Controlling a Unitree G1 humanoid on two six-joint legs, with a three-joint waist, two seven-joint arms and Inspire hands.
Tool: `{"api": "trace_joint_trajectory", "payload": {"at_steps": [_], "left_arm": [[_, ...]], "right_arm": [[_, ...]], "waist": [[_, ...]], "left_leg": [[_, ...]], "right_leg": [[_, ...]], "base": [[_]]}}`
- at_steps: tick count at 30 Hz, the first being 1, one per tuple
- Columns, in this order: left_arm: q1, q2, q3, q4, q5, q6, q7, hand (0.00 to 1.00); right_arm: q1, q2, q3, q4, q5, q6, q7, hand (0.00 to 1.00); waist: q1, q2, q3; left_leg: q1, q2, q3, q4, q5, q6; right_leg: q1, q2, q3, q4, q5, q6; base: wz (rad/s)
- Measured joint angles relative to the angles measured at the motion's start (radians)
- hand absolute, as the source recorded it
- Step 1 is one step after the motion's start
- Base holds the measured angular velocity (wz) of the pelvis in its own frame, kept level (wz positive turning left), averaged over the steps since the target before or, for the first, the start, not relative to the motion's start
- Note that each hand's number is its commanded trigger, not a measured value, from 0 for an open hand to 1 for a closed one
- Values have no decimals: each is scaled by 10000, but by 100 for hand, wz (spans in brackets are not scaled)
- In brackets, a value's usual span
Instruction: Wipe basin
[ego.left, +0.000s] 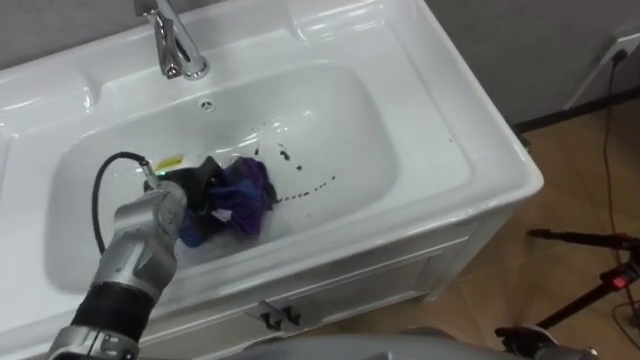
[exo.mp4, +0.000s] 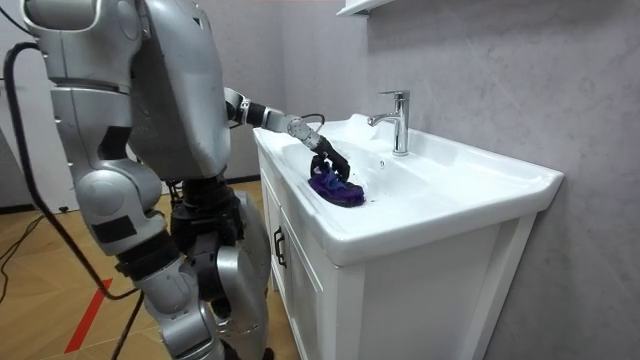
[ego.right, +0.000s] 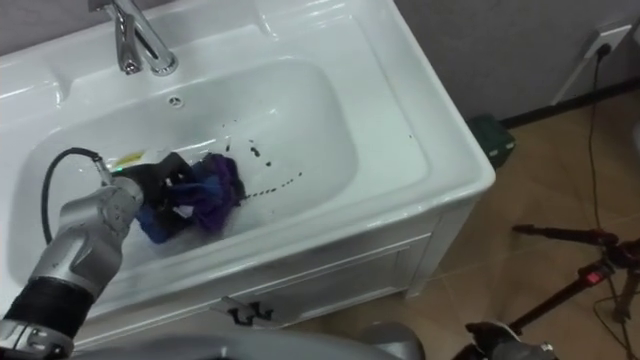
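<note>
Stands close against the front of the white cabinet (exo.mp4: 400, 290), on the room view's left of it, upright on both legs, torso turned to the basin (ego.left: 430, 120). Reaches the left arm forward and down over the near rim into the bowl.

Holds the left hand (ego.left: 195, 190) low in the bowl, in its left half as the eye views give it. Dark fingers curled down and clenched on the cloth (ego.left: 248, 192).

Cloth: purple with blue folds, bunched in a heap. Lying on the bottom of the bowl, nearer the front wall than the back, left side under the fingers.

Dark specks (ego.left: 300, 185) just to the right of the cloth: a thin dotted trail running off to the right, a few separate spots a little behind it. Apart from the cloth's edge or touching it, cannot tell.

Chrome faucet (ego.left: 178, 50) upright on the back ledge, well apart from the hand. Small overflow hole (ego.left: 207, 104) in the back wall of the bowl, below the faucet.

Pair of dark handles (ego.left: 280, 317) on the cabinet front, under the near rim.

Wooden floor (ego.left: 560, 200) to the right of the cabinet, with a black tripod (ego.left: 580, 238) lying across it. Wall socket (ego.left: 628, 45) low on the grey wall at far right.
</note>
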Motion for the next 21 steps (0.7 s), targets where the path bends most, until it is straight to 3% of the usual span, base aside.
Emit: {"api": "trace_joint_trajectory", "payload": {"at_steps": [8,12,14,21], "left_arm": [[-21,-113,-8,-110,-9,-302,51,100],[-22,-148,-11,-114,-8,-340,361,100],[-26,-213,-11,-104,5,-340,537,100],[-67,-595,-118,-37,111,-287,1080,100]], "right_arm": [[-69,6,85,18,22,-237,-245,0],[-61,51,379,74,31,-309,-382,0],[-20,90,399,147,54,-297,-388,0],[141,422,433,402,48,-135,-487,0]], "waist": [[-43,-26,12],[-49,-160,67],[-53,-251,89],[-371,-445,103]], "left_leg": [[-159,-50,-198,7,0,1],[-136,-40,-139,-49,-1,1],[-80,-21,52,-109,-1,1],[132,-27,122,-333,0,3]], "right_leg": [[-31,-1,-121,-120,-3,9],[-29,22,-104,-138,0,12],[-17,39,-9,-154,5,21],[125,183,425,-397,145,85]], "base": [[5],[0],[-2],[-5]]}}
